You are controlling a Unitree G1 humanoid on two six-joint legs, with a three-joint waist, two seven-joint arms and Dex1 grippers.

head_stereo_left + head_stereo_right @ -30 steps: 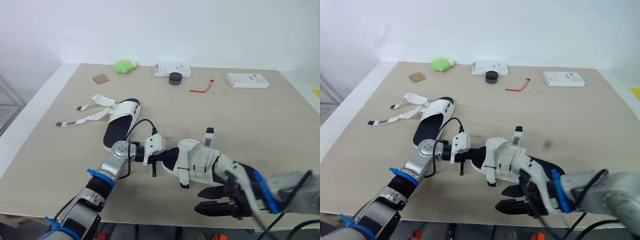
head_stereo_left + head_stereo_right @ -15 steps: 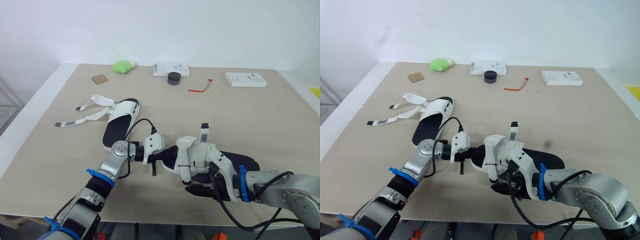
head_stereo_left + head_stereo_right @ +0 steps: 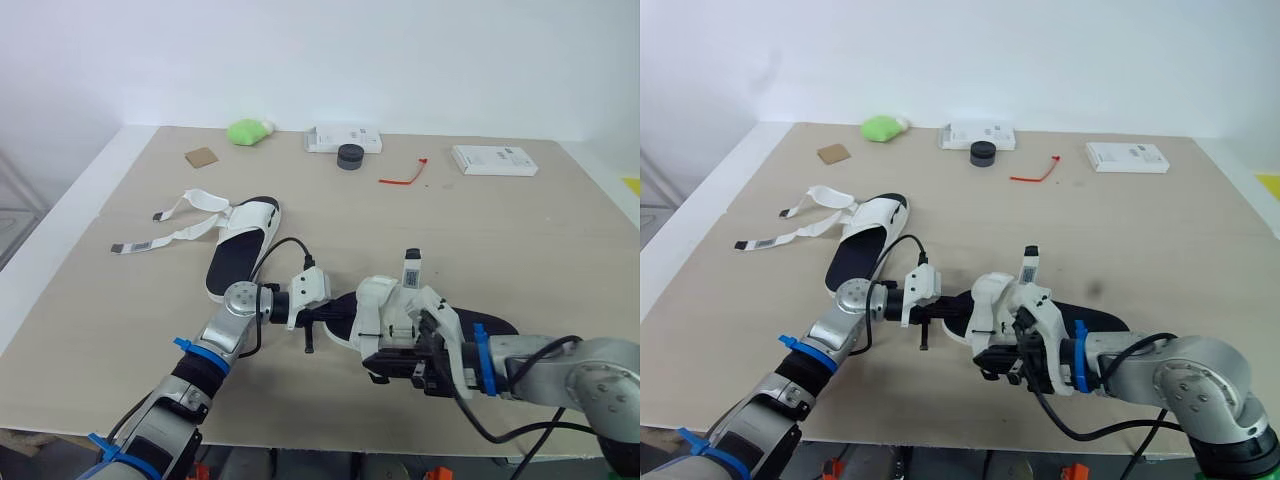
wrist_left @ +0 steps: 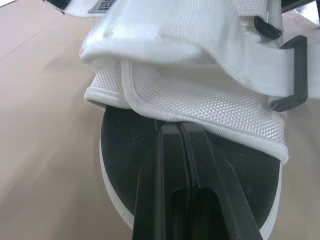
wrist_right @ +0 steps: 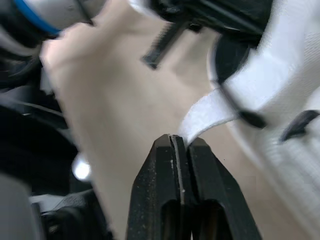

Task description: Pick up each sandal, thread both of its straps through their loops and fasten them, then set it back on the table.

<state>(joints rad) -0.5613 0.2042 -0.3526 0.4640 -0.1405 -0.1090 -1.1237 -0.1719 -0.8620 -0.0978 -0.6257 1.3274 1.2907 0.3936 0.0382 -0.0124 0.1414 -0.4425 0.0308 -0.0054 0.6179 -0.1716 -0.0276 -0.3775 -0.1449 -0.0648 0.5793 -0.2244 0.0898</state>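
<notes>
Beside the bench (image 3: pixel 560 230) edge, the left end effector (image 4: pixel 180 127) pinches the hem of the white sandal (image 3: pixel 385 305); the right end effector (image 5: pixel 179 140) pinches its strap (image 5: pixel 205 115).

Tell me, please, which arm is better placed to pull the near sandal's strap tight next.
Right. The right gripper is shut on the end of the white strap, so it can pull at once; the left gripper is shut at the sandal's toe end, seemingly steadying it.

Near sandal (image 3: pixel 400 312), white upper over black footbed, sits by the counter's front edge; far sandal (image 3: pixel 240 250) lies leftward, straps (image 3: pixel 172 236) splayed open.
</notes>
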